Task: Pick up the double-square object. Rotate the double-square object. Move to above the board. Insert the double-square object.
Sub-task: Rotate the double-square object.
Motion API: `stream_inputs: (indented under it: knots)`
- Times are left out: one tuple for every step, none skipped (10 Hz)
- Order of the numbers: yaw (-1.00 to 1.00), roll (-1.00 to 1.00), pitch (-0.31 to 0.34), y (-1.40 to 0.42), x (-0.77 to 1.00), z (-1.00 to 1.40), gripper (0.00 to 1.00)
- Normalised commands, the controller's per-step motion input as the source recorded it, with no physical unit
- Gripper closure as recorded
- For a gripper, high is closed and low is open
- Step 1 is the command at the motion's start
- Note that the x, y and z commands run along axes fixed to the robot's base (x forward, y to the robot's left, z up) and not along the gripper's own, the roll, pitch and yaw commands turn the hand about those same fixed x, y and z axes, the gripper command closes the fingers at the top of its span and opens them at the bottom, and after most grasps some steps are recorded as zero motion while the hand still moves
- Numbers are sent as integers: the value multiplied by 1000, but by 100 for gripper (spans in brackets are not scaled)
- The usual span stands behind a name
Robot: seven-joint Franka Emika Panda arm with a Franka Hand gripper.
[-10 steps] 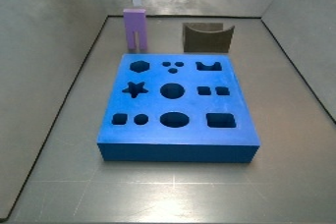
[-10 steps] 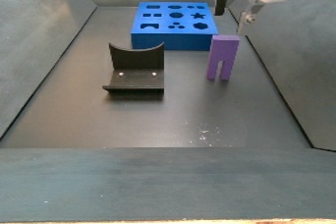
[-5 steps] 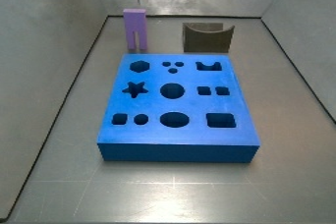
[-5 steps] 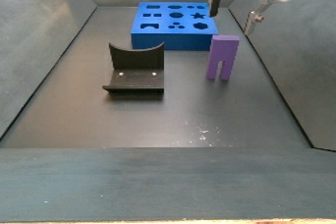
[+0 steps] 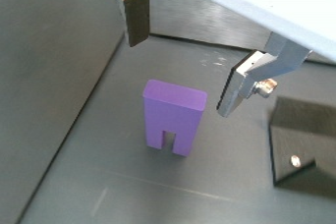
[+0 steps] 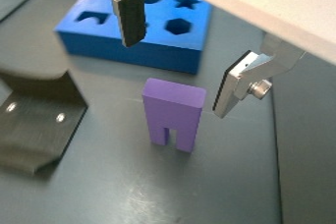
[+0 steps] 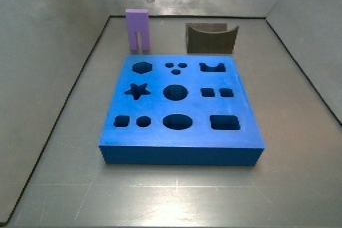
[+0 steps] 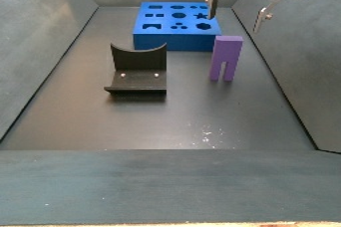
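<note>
We see the gripper (image 6: 178, 56) hanging above the upright purple block (image 6: 174, 116), fingers (image 6: 128, 17) spread apart and holding nothing. In a side view, the block (image 7: 138, 30) stands at 11 o'clock from the blue board (image 7: 181, 110).

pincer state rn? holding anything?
Pincer: open, empty, fingers spread wide above the upright double-square object, touching nothing.

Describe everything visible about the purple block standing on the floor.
The double-square object is a matte lavender block, plastic by its look, standing upright on the dark floor. A narrow slot cut up from its bottom edge splits the lower part into two legs. It stands apart from the blue board and the dark holder. The open gripper hangs above it, fingers not touching.
</note>
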Motion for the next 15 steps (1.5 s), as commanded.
stream_inputs:
  knots:
    - [1000,7,-17,0,41,-42,0]
    - [1000,8,-20,0,42,-42,0]
    - [1000,9,-23,-1,42,-42,0]
    - [1000,11,-29,-1,42,-42,0]
    - [1000,13,-33,-1,41,-42,0]
    - [811,15,-37,-1,41,-42,0]
    - [579,15,-37,-1,40,-42,0]
    - [317,14,-36,-1,39,-43,0]
    - [202,14,-35,-1,39,-43,0]
    - [0,0,0,0,0,-1000,0]
    - [-34,1,-6,1,4,-1000,0]
    - [-33,13,-29,8,17,-1000,0]
    - [-29,23,-40,16,22,-1000,0]
    - [-24,37,-46,20,23,-928,0]
    - [-21,49,-47,22,23,-813,0]
